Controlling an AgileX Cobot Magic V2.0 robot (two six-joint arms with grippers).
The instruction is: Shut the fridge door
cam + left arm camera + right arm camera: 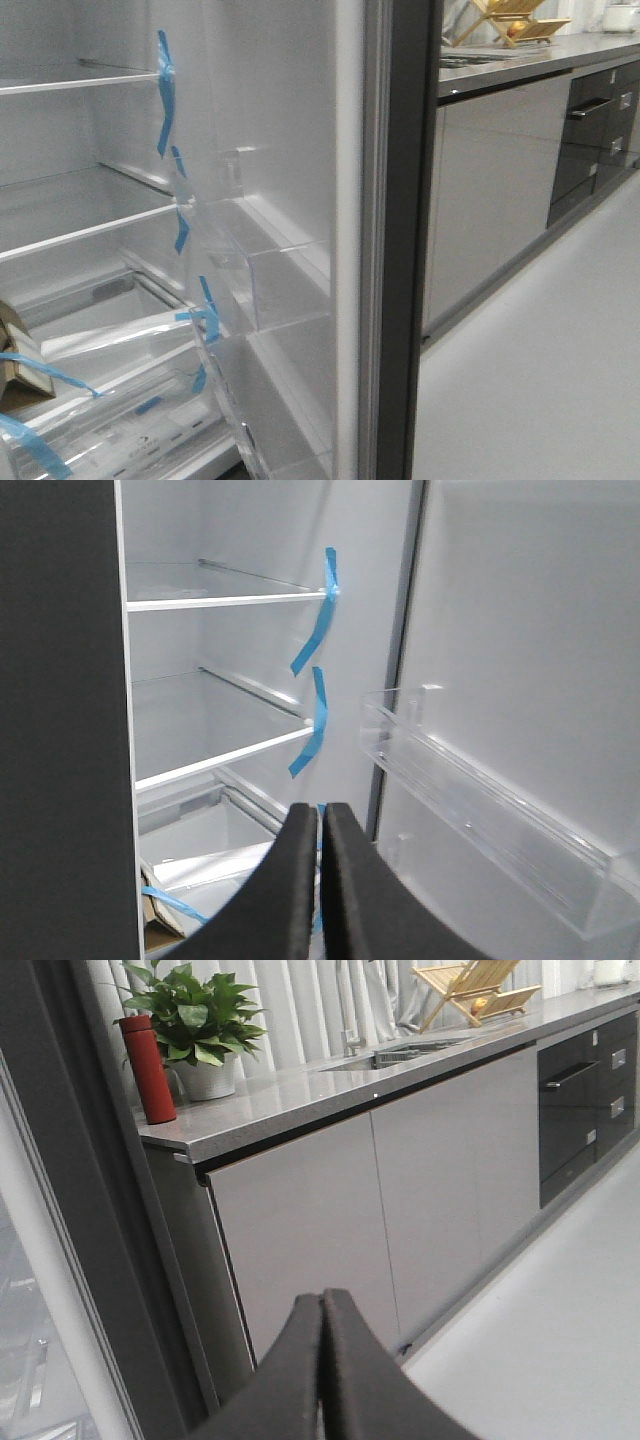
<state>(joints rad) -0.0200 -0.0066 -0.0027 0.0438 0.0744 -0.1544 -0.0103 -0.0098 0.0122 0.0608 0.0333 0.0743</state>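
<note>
The fridge door (pixel 290 150) stands open, its white inner lining facing the fridge interior and its dark grey edge (pixel 405 250) toward me. A clear bin (pixel 270 285) hangs on the lining. In the left wrist view the door (pixel 520 630) and its bin (pixel 470 800) are to one side. My left gripper (pixel 320 812) is shut and empty in front of the open compartment, apart from the door. In the right wrist view the door's dark edge (pixel 90 1210) shows. My right gripper (pixel 322 1297) is shut and empty just outside that edge. Neither gripper shows in the front view.
Inside the fridge are glass shelves (pixel 90 225) and a clear drawer (pixel 120 400) with blue tape strips (pixel 165 90). A plain dark grey panel (pixel 60 720) flanks the compartment. Pale grey cabinet fronts (pixel 490 190), a counter with a red bottle (pixel 148 1070), a plant (pixel 200 1020) and a wooden rack (pixel 510 20) lie beyond the door.
</note>
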